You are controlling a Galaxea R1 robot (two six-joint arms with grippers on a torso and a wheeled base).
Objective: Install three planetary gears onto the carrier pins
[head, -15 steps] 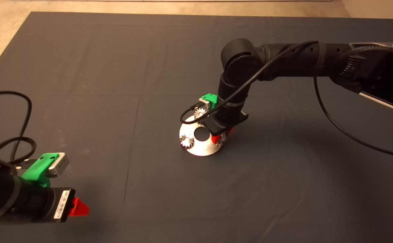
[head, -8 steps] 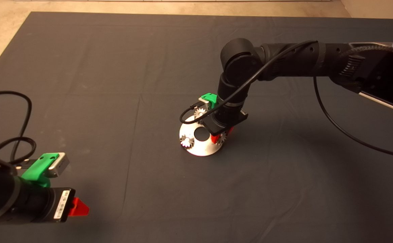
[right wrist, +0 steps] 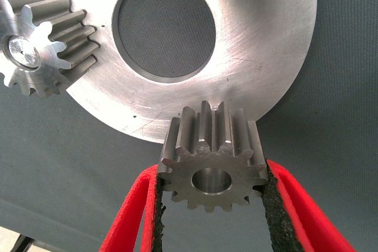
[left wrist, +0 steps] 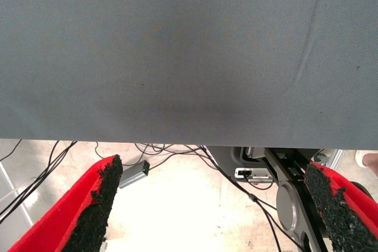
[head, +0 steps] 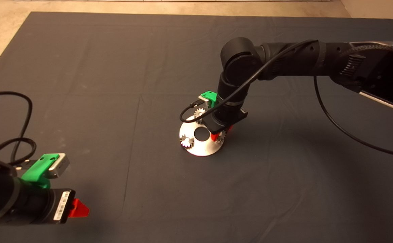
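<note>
The shiny round carrier disc [head: 203, 147] lies mid-mat. Two planetary gears sit on its pins, one at the front left [head: 186, 141] and one at the back [head: 200, 113]. My right gripper [head: 218, 135] stands over the disc's right edge, shut on the third gear [head: 222, 136]. In the right wrist view the red fingers [right wrist: 137, 216] clamp this gear [right wrist: 207, 143] by its teeth over the disc's rim [right wrist: 266, 57]; its centre hole is empty. A seated gear [right wrist: 44, 45] shows its pin [right wrist: 22, 51]. The pin under the held gear is hidden. My left gripper [head: 78, 208] is parked at the lower left, open.
The right arm's black cable [head: 196, 108] loops over the disc's back edge. The left wrist view looks past the mat's edge [left wrist: 189, 141] at cables and equipment on the floor [left wrist: 177, 205]; the left gripper [left wrist: 215, 205] holds nothing.
My right gripper has stayed in place with the third gear still in it. The left arm has not moved.
</note>
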